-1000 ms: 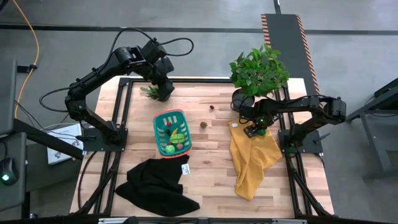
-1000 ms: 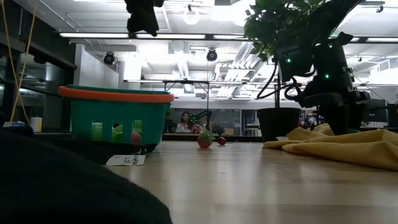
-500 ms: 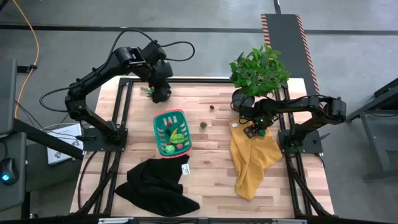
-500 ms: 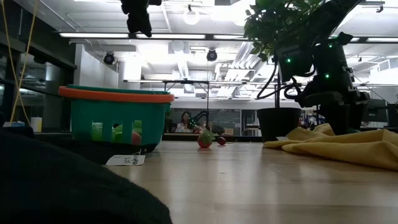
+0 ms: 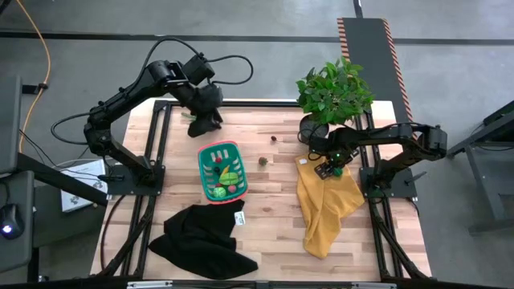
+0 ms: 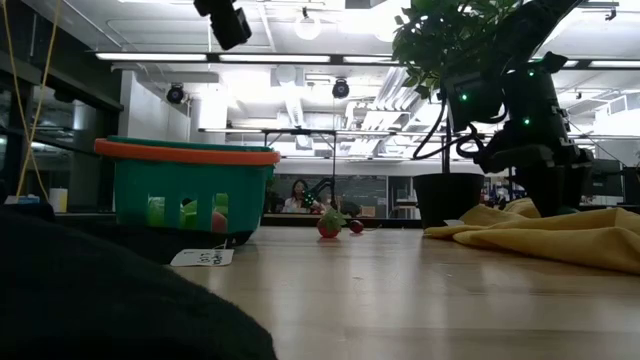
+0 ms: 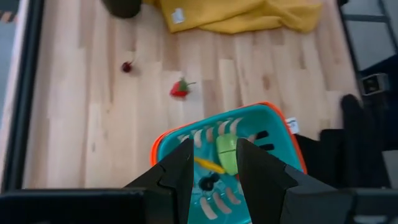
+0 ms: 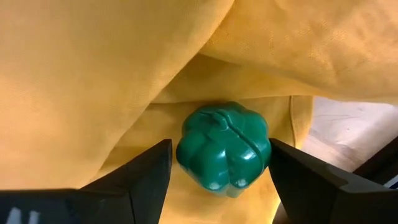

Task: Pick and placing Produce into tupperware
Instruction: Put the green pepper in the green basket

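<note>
The table (image 5: 265, 201) is made of light wood planks. A teal basket (image 5: 222, 170) with a red-pink rim sits near the middle of it, with little toy fruits and vegetables inside. A black cloth (image 5: 201, 237) lies near the basket, and a yellow cloth (image 5: 325, 205) lies on the right side. A potted green plant (image 5: 333, 92) stands at the far right corner. Two tiny toys lie loose on the wood between the basket and the plant: a red one with a green top (image 7: 180, 89) and a small dark red one (image 7: 127, 66).

The left gripper (image 7: 211, 171) hangs high over the far end of the basket. Its fingers are a little apart and hold nothing.

The right gripper (image 8: 219, 165) is down on the yellow cloth. A green toy pepper (image 8: 224, 148) sits between its wide-apart fingers, which touch or nearly touch it.

Behind the table is a big room with long ceiling lights (image 6: 300, 57). A person (image 6: 297, 195) sits far back.
</note>
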You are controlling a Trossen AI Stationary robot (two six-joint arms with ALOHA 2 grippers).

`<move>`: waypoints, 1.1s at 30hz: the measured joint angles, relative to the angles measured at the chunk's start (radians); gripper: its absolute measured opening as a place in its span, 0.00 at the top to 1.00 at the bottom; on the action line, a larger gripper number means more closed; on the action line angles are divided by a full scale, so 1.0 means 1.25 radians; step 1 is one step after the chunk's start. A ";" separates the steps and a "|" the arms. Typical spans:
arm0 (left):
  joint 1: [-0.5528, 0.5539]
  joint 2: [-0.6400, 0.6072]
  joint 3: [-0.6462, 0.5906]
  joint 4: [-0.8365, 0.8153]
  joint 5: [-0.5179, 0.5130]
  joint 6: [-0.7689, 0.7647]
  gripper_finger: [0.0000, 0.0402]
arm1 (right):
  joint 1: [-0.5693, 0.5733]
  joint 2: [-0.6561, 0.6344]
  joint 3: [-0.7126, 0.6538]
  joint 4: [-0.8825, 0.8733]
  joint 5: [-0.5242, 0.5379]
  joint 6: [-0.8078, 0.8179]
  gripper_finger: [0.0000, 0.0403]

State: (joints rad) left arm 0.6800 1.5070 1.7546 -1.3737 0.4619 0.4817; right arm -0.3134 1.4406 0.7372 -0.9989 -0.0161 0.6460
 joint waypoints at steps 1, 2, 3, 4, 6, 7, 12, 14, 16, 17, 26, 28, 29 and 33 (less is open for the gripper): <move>0.000 0.000 0.000 -0.001 0.012 0.007 0.72 | 0.000 0.000 0.000 0.000 -0.004 -0.001 0.38; 0.000 0.000 0.000 -0.004 0.022 0.012 0.72 | 0.000 0.000 0.000 0.002 -0.010 -0.004 0.38; 0.000 0.000 0.000 -0.008 0.029 0.016 0.72 | 0.000 0.000 0.000 0.005 -0.014 -0.007 0.38; 0.000 0.000 0.000 -0.011 0.032 0.020 0.72 | 0.000 0.000 0.000 0.008 -0.017 -0.011 0.38; 0.000 0.000 0.000 -0.015 0.034 0.028 0.72 | 0.000 0.000 0.000 0.011 -0.020 -0.015 0.38; 0.000 0.000 0.000 -0.016 0.034 0.029 0.72 | 0.000 0.000 0.000 0.012 -0.023 -0.015 0.38; 0.000 0.000 0.000 -0.018 0.034 0.030 0.72 | 0.008 0.000 0.000 0.017 -0.040 -0.021 0.38; 0.000 0.000 0.000 -0.024 0.034 0.035 0.72 | 0.021 0.000 0.000 0.022 -0.046 -0.021 0.38; 0.000 0.000 0.000 -0.035 0.032 0.052 0.72 | 0.039 0.000 0.000 0.031 -0.053 -0.025 0.38; 0.000 0.000 0.000 -0.039 0.027 0.057 0.72 | 0.049 0.000 0.000 0.036 -0.054 -0.027 0.38; 0.000 0.000 0.000 -0.040 -0.002 0.057 0.72 | 0.115 -0.003 0.000 0.052 -0.058 0.023 0.38; 0.000 0.000 0.000 -0.040 -0.002 0.057 0.72 | 0.127 -0.012 0.000 0.062 -0.059 0.040 0.38; 0.000 0.000 0.000 -0.040 -0.002 0.057 0.72 | 0.131 -0.019 0.000 0.069 -0.059 0.046 0.38; 0.000 0.000 0.000 -0.040 -0.002 0.053 0.72 | 0.148 -0.057 0.000 0.086 -0.059 0.089 0.38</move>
State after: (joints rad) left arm 0.6804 1.5066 1.7546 -1.4239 0.4595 0.5486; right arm -0.1288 1.3690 0.7377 -0.8916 -0.0902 0.7579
